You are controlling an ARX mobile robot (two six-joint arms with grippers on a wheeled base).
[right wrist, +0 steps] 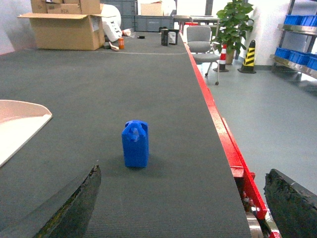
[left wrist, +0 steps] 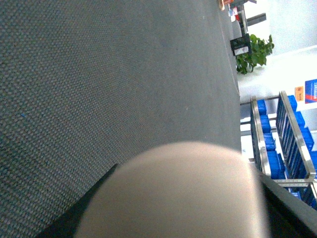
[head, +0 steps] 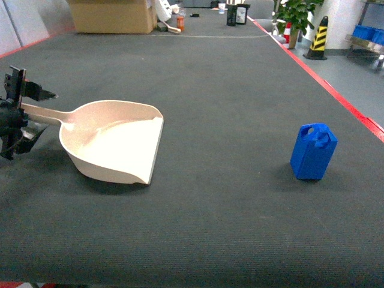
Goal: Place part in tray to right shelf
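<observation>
Now left gripper (head: 17,114) on tray (head: 114,144) handle, part (head: 313,151) upright (apart)

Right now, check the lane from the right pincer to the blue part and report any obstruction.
Nothing visible blocks it. The right pincer is open and faces the blue part, which stands upright on bare dark mat. The tray lies well off to the left.

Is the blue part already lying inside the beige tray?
No: in the head view the blue part stands upright on the dark mat, well apart from the tray, whose scoop holds nothing.
</observation>
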